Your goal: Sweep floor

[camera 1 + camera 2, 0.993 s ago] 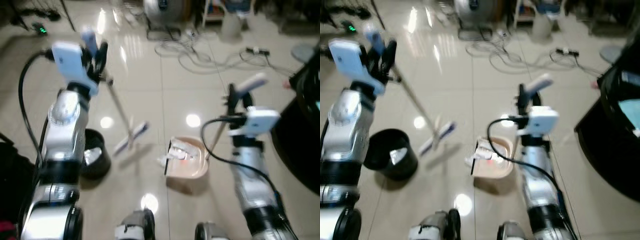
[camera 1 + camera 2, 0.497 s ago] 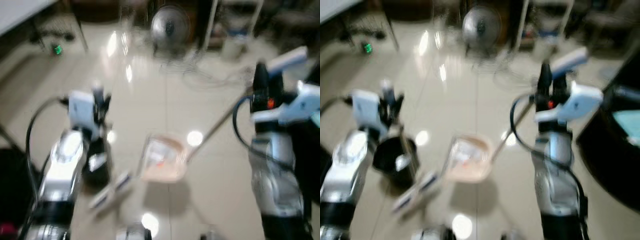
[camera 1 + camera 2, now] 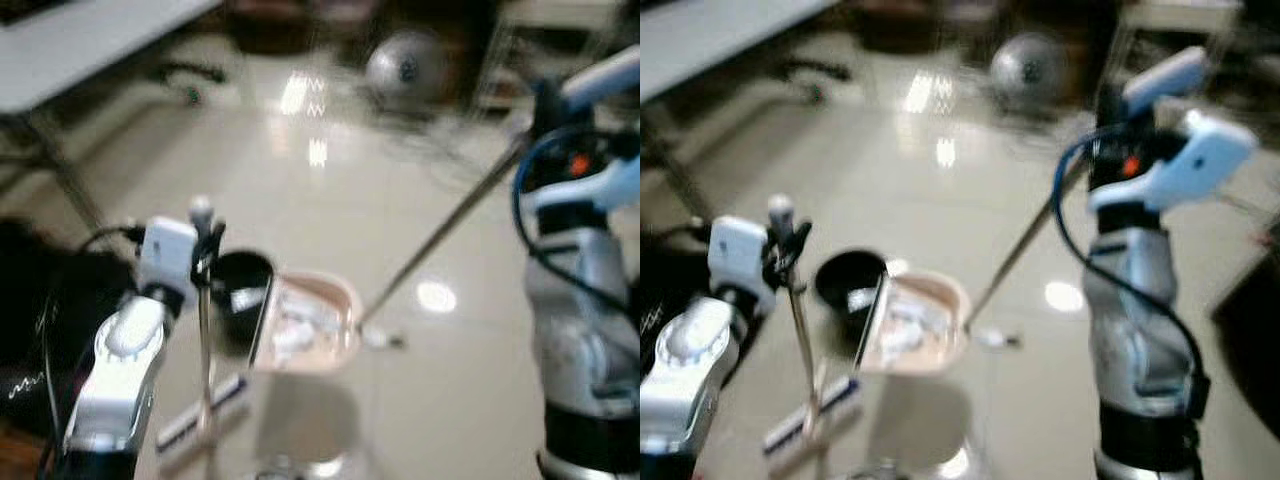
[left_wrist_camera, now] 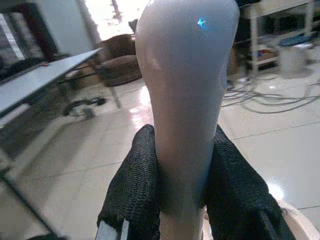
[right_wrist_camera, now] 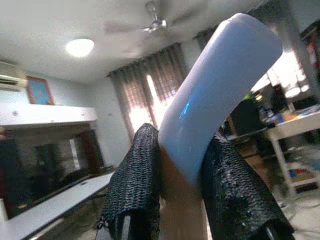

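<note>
Left eye view is pretty blurry, but the left gripper is clamped around the thin pale broom handle, which runs down to the white-and-blue broom head on the glossy beige tiled floor. Left wrist view shows the black fingers squeezed tight on the rounded handle top. The right gripper is up high, closed on the light-blue dustpan grip; its long rod slants down to the beige dustpan holding white scraps. That pan sits tilted right beside the small black round bin.
</note>
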Tool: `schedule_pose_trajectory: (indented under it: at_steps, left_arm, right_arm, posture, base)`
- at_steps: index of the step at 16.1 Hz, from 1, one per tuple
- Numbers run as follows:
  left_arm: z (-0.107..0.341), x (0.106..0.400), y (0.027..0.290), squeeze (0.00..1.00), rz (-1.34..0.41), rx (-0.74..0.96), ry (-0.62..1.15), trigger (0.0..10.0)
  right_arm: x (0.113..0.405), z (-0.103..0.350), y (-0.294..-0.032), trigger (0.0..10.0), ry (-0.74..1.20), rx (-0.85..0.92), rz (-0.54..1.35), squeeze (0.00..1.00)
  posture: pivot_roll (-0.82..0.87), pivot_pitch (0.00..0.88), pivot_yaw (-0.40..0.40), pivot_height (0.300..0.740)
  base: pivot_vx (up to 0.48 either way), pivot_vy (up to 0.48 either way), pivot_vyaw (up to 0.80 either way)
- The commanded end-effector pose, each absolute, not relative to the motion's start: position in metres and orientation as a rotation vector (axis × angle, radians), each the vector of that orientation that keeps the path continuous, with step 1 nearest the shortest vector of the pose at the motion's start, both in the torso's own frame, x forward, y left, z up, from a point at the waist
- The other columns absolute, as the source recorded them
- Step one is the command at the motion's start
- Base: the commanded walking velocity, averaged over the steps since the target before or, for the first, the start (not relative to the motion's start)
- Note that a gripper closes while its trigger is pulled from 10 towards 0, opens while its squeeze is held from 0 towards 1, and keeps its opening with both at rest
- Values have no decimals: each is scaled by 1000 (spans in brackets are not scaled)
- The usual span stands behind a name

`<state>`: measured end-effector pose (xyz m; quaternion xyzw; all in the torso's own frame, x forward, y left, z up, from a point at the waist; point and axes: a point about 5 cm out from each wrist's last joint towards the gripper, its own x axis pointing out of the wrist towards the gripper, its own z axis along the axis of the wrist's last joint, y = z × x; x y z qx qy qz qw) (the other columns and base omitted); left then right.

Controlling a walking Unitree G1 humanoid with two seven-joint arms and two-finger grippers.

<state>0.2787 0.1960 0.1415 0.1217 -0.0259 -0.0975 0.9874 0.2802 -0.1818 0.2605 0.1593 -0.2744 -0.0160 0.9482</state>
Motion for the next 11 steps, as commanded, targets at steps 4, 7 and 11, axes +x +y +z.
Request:
schedule_pose_trajectory:
  at_steps: [4, 7, 11]
  left_arm:
    - [148, 273, 192, 0, -217, 263, -74, 10000]
    - [146, 275, 187, 0, -215, 259, -60, 10000]
    - [145, 276, 181, 0, -216, 248, -54, 10000]
  right_arm:
    - [281, 277, -188, 10000, -564, 342, -60, 0]
    - [285, 280, -186, 10000, -529, 293, -43, 0]
    - [287, 282, -183, 10000, -517, 295, -33, 0]
  posture:
    - [40, 0, 44, 740]
    - [36, 0, 48, 740]
    - [39, 0, 40, 740]
  base:
    - [145, 0, 327]
    - [306, 0, 0]
    - [339, 0, 0]
